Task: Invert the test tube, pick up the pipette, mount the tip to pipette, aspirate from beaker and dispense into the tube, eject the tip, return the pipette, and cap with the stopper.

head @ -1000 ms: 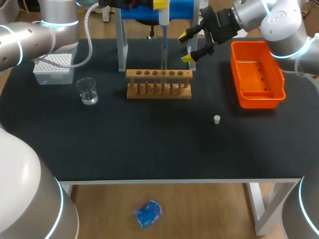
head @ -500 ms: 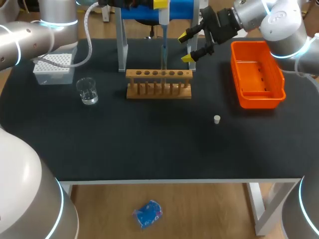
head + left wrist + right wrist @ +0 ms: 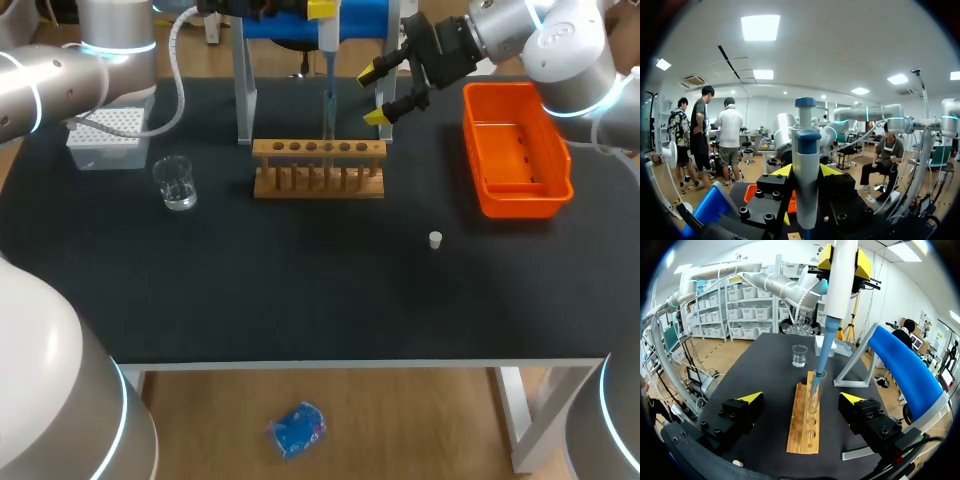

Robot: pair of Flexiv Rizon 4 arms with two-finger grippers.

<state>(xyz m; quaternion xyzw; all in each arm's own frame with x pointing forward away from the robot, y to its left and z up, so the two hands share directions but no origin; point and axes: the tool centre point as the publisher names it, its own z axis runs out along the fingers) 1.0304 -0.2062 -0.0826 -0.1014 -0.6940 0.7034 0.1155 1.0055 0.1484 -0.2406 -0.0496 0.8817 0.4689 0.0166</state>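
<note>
Left gripper (image 3: 844, 260) pinches pipette (image 3: 840, 290), tip down in test tube (image 3: 813, 400): liquid likely going in. Right gripper (image 3: 372, 95) wide open, empty. Not yet done: drop tip, park pipette, push in stopper (image 3: 435, 239).

Pipette (image 3: 328, 60) upright over rack (image 3: 318, 168). Beaker (image 3: 176, 183) left of rack. Right pincer (image 3: 378, 93), fingers spread, behind rack's right end.

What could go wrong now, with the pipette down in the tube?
The tip is inside the tube: sideways drift of the pipette could lever the tube or topple the rack. The open right gripper hangs beside the pipette, between it and the bin; carrying the tip there might clip it.
</note>
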